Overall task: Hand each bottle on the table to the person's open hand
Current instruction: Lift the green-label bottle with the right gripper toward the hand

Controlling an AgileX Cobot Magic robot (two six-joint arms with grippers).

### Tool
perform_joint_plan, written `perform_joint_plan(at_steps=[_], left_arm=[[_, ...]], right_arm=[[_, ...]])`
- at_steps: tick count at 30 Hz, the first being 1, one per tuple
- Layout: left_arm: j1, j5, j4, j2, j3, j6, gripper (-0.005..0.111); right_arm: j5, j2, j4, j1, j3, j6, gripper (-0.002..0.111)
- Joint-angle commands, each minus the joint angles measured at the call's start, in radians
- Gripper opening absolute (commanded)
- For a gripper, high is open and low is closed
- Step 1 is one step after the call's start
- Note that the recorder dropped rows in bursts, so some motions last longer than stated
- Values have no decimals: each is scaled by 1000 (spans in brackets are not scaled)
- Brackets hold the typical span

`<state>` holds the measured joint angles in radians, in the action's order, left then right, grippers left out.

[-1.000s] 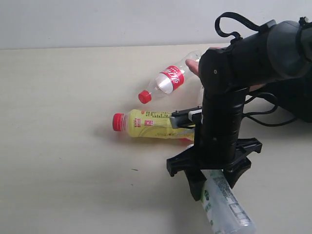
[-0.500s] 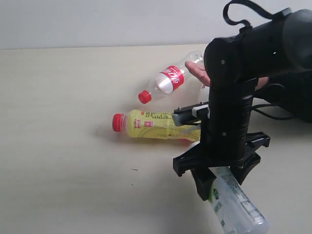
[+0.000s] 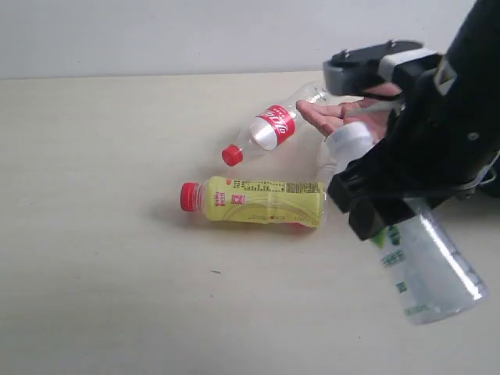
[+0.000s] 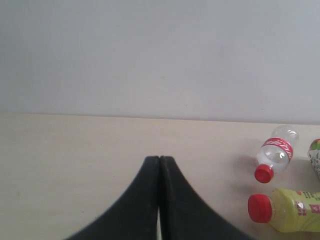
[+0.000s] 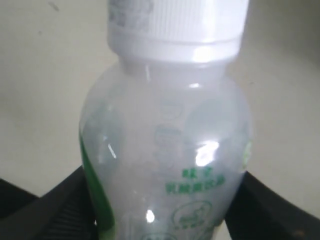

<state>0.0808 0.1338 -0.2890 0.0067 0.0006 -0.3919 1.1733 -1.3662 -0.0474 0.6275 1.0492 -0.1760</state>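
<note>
My right tool (image 3: 373, 212) pinches a whitish green-labelled bottle (image 3: 428, 269) at the right, its cap near the person's open hand (image 3: 344, 117). My left tool (image 4: 159, 200) is pressed together. The clear red-labelled bottle (image 3: 269, 129) and the yellow bottle (image 3: 262, 199) lie on the surface (image 3: 94, 234).

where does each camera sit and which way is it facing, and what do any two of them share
Exterior view: off the arms, angled down across the table; shows the right pincer clamped on a whitish bottle near the person's hand.
Left wrist view: on the left arm, low, facing across the table to the wall; shows the shut left pincer.
Right wrist view: on the right arm, close on the held whitish bottle; black fingers flank it.
Shared: exterior and left wrist both show the clear red-capped bottle and the yellow bottle.
</note>
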Motion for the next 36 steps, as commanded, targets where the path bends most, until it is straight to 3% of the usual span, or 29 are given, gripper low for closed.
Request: perform_joint_plan(at_steps=[1,8,13,25,36], left_arm=[[-1,-2,4,-7,-1,-2,0],[-1,-2,4,-7,-1,-2,0],[-1,-2,4,-7,-1,-2,0],[-1,-2,4,-7,-1,-2,0],[-1,-2,4,-7,-1,-2,0]], right_arm=[[-5,79,134,-42,5,-36,0],[-18,49,113,-249,10,68,0],[-18,-44,32,-347,115,176,0],[48,-373,-21,-354,523,216,0],[48,-484,-31,-342,566,227,0]])
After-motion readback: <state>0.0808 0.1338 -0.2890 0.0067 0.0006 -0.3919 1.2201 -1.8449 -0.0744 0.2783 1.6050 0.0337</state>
